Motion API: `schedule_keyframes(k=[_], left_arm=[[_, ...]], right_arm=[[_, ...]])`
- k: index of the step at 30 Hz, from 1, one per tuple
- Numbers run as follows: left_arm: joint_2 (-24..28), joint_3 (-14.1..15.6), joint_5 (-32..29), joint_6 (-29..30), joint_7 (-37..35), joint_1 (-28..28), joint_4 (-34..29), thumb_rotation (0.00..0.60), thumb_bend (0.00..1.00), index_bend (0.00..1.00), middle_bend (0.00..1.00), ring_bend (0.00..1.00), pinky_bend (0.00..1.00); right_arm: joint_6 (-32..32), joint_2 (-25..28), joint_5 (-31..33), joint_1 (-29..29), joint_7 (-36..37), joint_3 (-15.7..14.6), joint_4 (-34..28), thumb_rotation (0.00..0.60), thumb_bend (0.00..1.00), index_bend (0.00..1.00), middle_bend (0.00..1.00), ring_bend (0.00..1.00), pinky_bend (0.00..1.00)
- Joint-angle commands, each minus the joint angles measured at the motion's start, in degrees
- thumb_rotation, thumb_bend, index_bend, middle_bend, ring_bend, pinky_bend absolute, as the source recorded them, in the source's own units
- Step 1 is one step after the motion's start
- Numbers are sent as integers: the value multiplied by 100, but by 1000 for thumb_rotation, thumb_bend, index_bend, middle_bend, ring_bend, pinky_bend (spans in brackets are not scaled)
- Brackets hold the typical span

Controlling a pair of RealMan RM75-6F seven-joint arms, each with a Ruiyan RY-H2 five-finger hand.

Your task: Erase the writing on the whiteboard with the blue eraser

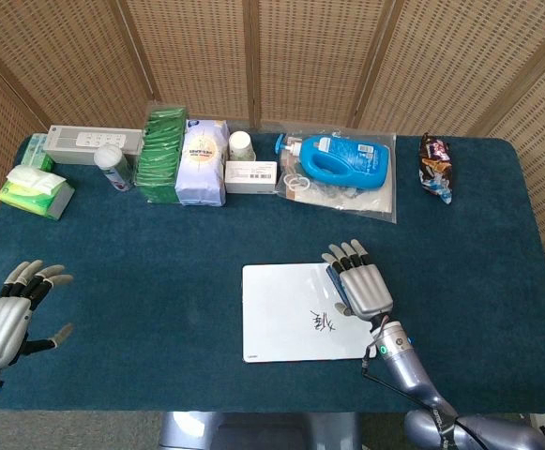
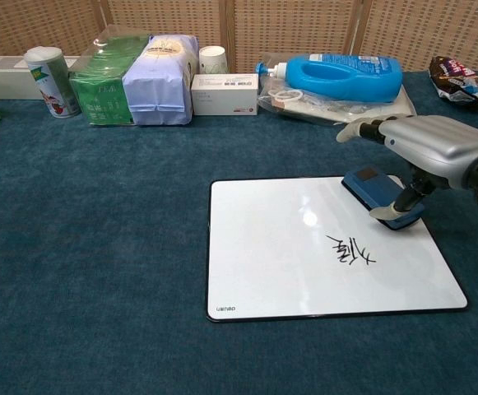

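One blue eraser (image 2: 382, 196) sits on the whiteboard's (image 2: 304, 263) far right corner, my right hand (image 2: 424, 152) spread above it, thumb touching, so I'll clamp squarely before wiping the writing (image 2: 350, 249).

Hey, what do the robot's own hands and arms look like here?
Both the left hand and the right hand have ribbed silver backs, dark finger segments and pale grey tips. The right forearm is smooth silver, with a small green light and a thin black cable at the wrist.
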Motion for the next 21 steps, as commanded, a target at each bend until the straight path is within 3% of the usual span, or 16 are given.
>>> schedule_keyframes(k=[1, 21], left_arm=[[-1, 7, 3, 16, -20, 8, 12, 600, 321, 242, 188, 63, 0], [-38, -26, -77, 55, -204, 4, 120, 600, 321, 229, 185, 63, 0]], right_arm=[[17, -49, 8, 6, -26, -58, 121, 600, 173, 127, 91, 0, 0], [361, 57, -61, -203, 90, -219, 484, 600, 176, 121, 90, 0, 0]])
